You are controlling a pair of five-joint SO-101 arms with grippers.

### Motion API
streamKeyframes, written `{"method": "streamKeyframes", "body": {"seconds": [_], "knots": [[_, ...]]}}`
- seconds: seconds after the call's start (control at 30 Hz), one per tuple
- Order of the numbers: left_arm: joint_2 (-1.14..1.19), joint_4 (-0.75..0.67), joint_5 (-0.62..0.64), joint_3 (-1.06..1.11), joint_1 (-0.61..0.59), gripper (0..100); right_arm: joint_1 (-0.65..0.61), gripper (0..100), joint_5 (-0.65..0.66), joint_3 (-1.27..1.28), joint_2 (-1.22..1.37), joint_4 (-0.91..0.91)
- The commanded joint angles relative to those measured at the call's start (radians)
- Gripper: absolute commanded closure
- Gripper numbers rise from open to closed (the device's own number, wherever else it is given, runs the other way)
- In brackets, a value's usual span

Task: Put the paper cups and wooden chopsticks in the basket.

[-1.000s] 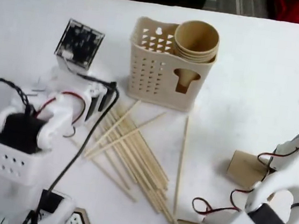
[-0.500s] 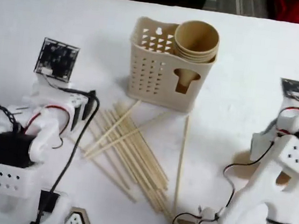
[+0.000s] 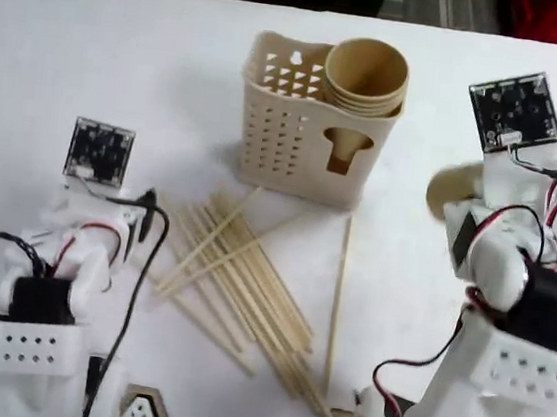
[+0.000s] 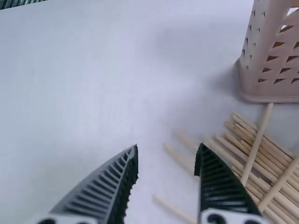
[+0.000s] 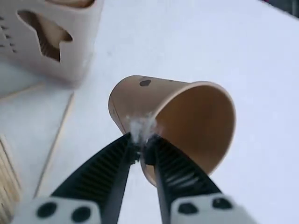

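My right pincer (image 5: 141, 145) is pinching the rim of a paper cup (image 5: 187, 119). The cup is tan, tipped on its side with its mouth open, has a small dark mark on the outer wall, and is frayed white where my tips bite. In the high view this cup (image 3: 452, 191) sits at right centre, just right of the basket (image 3: 292, 135) and not touching it. The basket is at upper centre and holds stacked cups (image 3: 366, 73) in its right compartment. The wooden chopsticks (image 3: 250, 286) lie in a loose heap on the table (image 3: 97, 37) at lower centre, one stick apart to the right. My left pincer (image 4: 166, 151) is spread with nothing in it, over bare table beside the heap's left ends. A second ago the cup lay low at lower right. It has since come up toward the basket, and my left arm has pulled back toward lower left.
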Motion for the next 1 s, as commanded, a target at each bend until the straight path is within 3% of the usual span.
{"method": "streamKeyframes", "body": {"seconds": [0.0,0.2,0.47,0.67,0.97], "knots": [[-0.079,-0.060,-0.008,0.094,-0.005,79,-0.033,97.8,0.009,-0.140,0.016,-0.065],[-0.214,-0.101,-0.011,0.250,-0.007,79,-0.079,97.8,0.011,-0.284,0.116,-0.209],[-0.377,-0.095,-0.081,0.370,-0.008,79,-0.245,97.8,0.011,-0.404,0.289,-0.325],[-0.447,-0.020,-0.087,0.379,-0.008,79,-0.312,97.9,0.011,-0.420,0.430,-0.423],[-0.473,0.009,-0.087,0.381,-0.008,79,-0.340,97.9,0.014,-0.417,0.519,-0.398]]}}
